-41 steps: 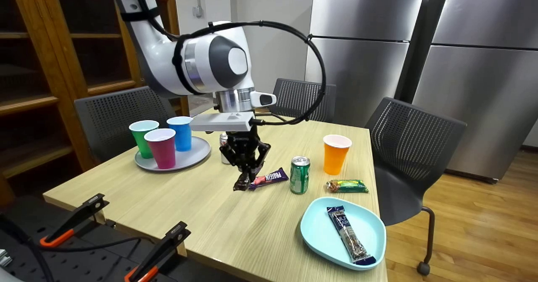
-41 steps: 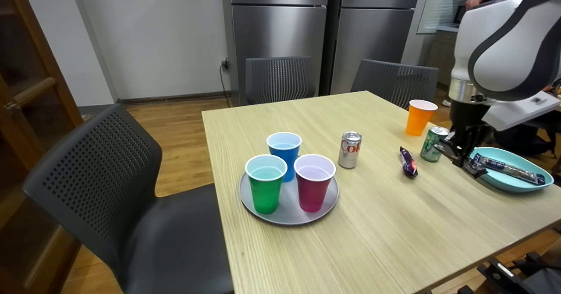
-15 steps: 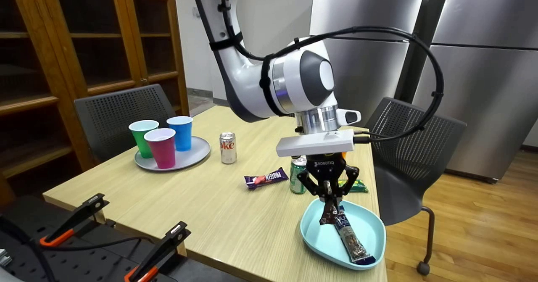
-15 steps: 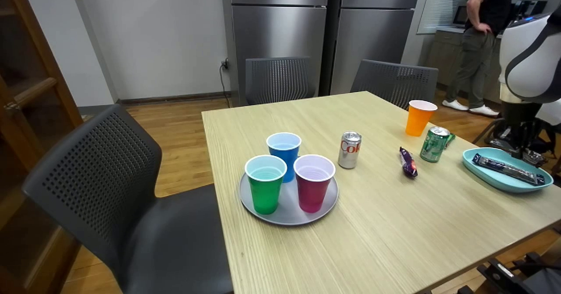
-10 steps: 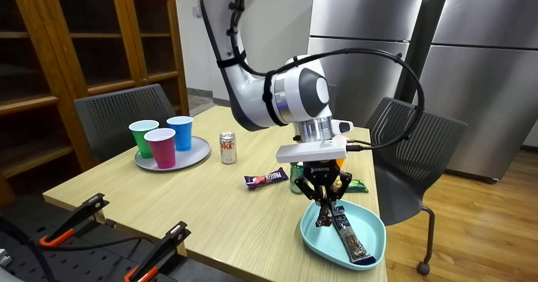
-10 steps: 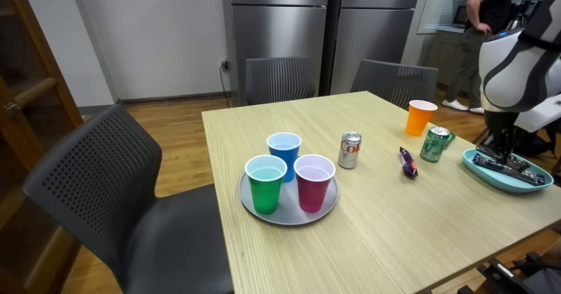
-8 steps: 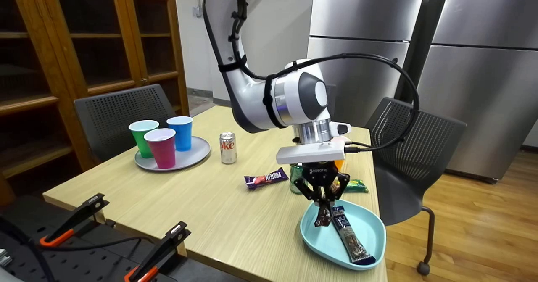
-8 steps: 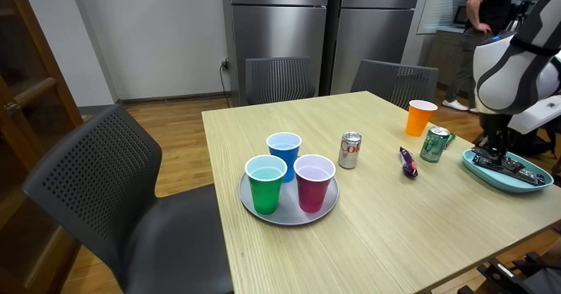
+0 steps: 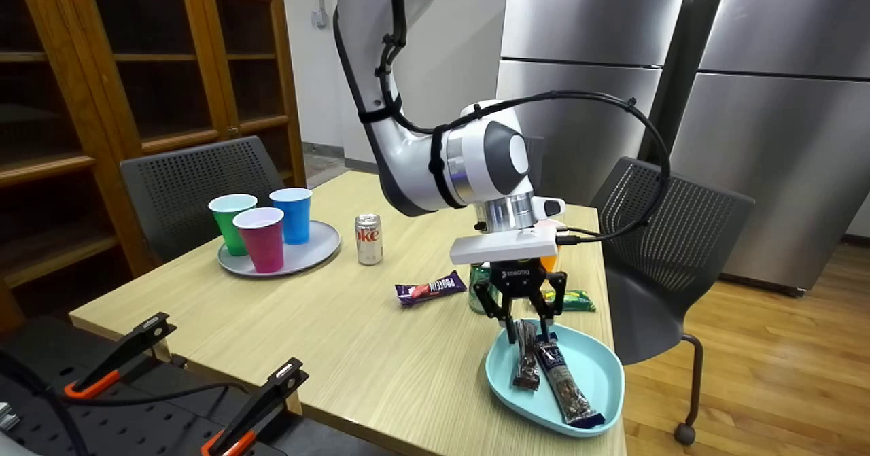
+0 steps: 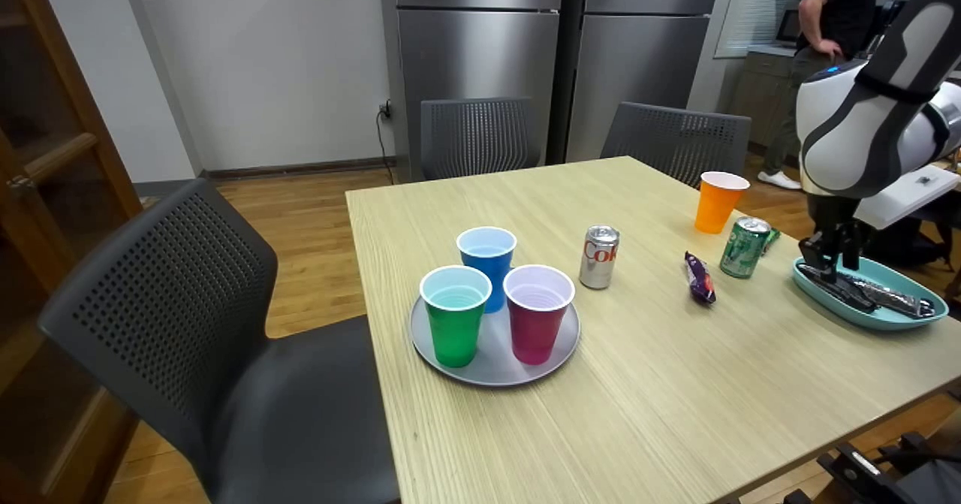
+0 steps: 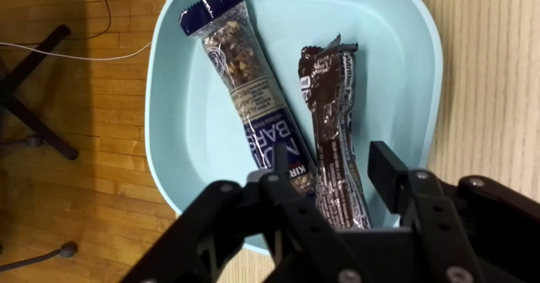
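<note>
My gripper (image 9: 529, 336) is low over a light-blue dish (image 9: 601, 357), its jaws apart. A brown-wrapped bar (image 11: 327, 89) lies in the dish, below and between the fingers (image 11: 386, 173) in the wrist view, with a gap visible on its right side. Beside it, slanting, rests a nut bar (image 11: 238, 59) with a clear and dark-blue wrapper. The left fingertip hangs above that wrapper's blue end in the wrist view. In an exterior view the arm partly hides the dish's contents, with the brown bar (image 10: 845, 291) showing below the gripper (image 10: 837, 267).
Near the dish stand a green can (image 10: 745, 248) and an orange cup (image 10: 719, 203). A green-wrapped bar (image 9: 574, 300) and a purple protein bar (image 9: 430, 288) lie close by. Farther off are a Coke can (image 9: 369, 240) and a grey plate (image 9: 319, 245) holding three cups. Clamps (image 9: 255, 408) grip the table edge.
The gripper carried the brown bar across to the dish and came down over it. Within the last half second its jaws parted, and the bar now lies in the dish.
</note>
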Controlling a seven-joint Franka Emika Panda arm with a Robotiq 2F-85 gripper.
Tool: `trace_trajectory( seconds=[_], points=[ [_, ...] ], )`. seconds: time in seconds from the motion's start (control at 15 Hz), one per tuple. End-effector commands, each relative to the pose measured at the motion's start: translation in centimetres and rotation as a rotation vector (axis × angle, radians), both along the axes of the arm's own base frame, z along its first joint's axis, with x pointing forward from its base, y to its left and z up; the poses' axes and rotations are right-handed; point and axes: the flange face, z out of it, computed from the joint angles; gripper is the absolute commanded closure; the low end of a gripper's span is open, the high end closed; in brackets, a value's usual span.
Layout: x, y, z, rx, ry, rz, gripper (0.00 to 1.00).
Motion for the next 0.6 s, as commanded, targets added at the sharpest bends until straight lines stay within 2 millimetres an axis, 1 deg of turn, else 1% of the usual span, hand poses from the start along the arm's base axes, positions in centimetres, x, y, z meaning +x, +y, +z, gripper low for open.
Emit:
trace_trajectory(
  seconds=[0.0, 0.13, 0.2, 0.53],
  points=[
    [0.1, 0.5, 1.8, 0.018, -0.03, 0.004, 0.16],
    [-0.2, 0.6, 2.6, 0.014, -0.048, 0.01, 0.02],
    [-0.3, 0.7, 3.0, 0.014, -0.061, 0.014, 0.0],
    [-1.1, 1.5, 4.6, 0.035, -0.119, 0.032, 0.0]
  ],
)
